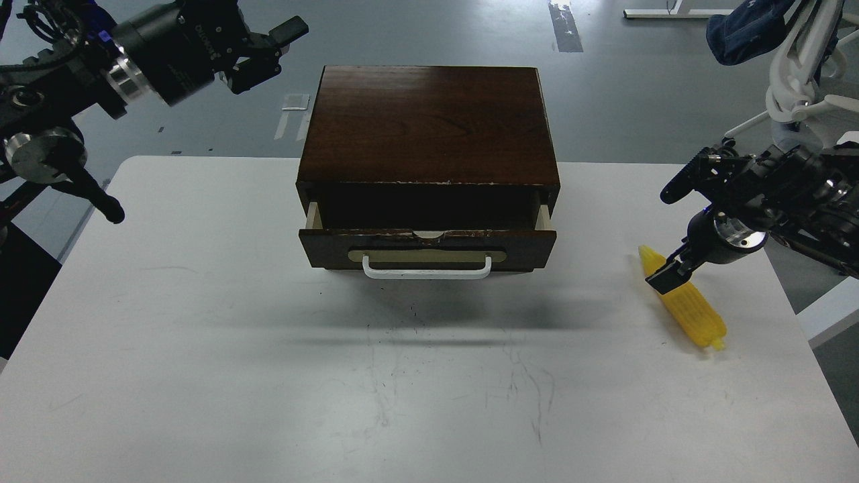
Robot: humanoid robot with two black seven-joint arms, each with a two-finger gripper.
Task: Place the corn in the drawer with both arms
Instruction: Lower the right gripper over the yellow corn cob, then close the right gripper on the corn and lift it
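The yellow corn (686,307) lies on the white table (201,322) at the right, tapered end pointing up-left. The dark brown drawer (427,247), with a white bar handle (427,270), is pulled partly out of the wooden box (429,121); its inside is dark and shows nothing. My right gripper (664,278) reaches down over the corn's tapered end, touching or just above it. Only one dark finger shows, so I cannot tell its state. My left gripper (276,48) hovers open and empty, above and left of the box's back left corner.
A black lever-like part of the left arm (100,201) hangs over the table's left edge. A white chair frame (798,80) with a blue cloth (745,23) stands off the table at the back right. The table's right edge is close to the corn.
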